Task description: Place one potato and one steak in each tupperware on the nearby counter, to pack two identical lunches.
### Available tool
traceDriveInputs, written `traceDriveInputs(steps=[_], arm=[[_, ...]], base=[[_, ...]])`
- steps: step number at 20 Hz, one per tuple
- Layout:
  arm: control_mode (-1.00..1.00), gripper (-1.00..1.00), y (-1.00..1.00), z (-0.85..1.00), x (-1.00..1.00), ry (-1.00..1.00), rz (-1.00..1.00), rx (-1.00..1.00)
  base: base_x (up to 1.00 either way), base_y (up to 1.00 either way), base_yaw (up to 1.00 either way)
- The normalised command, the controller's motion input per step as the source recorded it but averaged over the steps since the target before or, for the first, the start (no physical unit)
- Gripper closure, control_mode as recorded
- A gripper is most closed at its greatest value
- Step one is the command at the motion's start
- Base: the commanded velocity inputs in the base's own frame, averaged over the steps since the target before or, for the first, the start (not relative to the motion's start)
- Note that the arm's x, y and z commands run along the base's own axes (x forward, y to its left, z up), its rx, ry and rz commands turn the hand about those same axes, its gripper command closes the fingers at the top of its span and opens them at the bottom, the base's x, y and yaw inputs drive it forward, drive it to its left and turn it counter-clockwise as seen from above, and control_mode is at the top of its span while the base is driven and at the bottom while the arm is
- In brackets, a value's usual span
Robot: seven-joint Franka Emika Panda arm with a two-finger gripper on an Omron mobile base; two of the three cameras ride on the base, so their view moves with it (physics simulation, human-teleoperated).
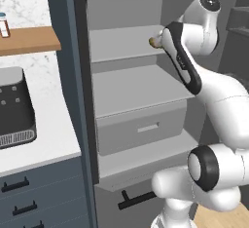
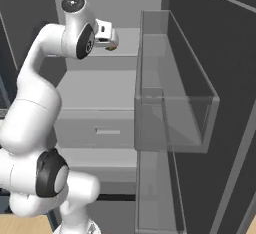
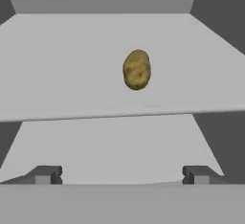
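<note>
A brown potato (image 3: 137, 70) lies alone on a grey upper shelf (image 3: 72, 74) of the open fridge. My gripper (image 3: 122, 176) is open and level with that shelf's front edge. It faces the potato from a short way off, with nothing between its fingers. In the left base view a sliver of the potato (image 1: 154, 42) peeks out beside my hand. The white counter (image 1: 46, 142) lies left of the fridge. The steak and the tupperware are out of view.
A dark appliance (image 1: 14, 107) stands on the counter under a wooden wall shelf (image 1: 29, 41) that holds a jar (image 1: 4, 25). Below the potato's shelf are another shelf (image 1: 136, 90) and a grey drawer (image 1: 141, 129). The open fridge door's clear bins (image 2: 175, 93) stand to my right.
</note>
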Motion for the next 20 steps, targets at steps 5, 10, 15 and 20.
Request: traceDriveInputs(steps=[5,10,15,20], arm=[[-1.00,-1.00,0.00,-0.18,0.96,-0.05,0.00,0.00],[-1.00,-1.00,-0.01,-0.14,1.00,0.04,0.00,0.00],[-1.00,-1.00,-0.07,-0.14,0.75,0.13,0.00,0.00],[-1.00,-1.00,0.00,-0.45,0.37,0.09,0.00,0.00]], base=[[0.00,0.00,0.00],[0.00,0.00,0.00],[0.00,0.00,0.00],[0.00,0.00,0.00]])
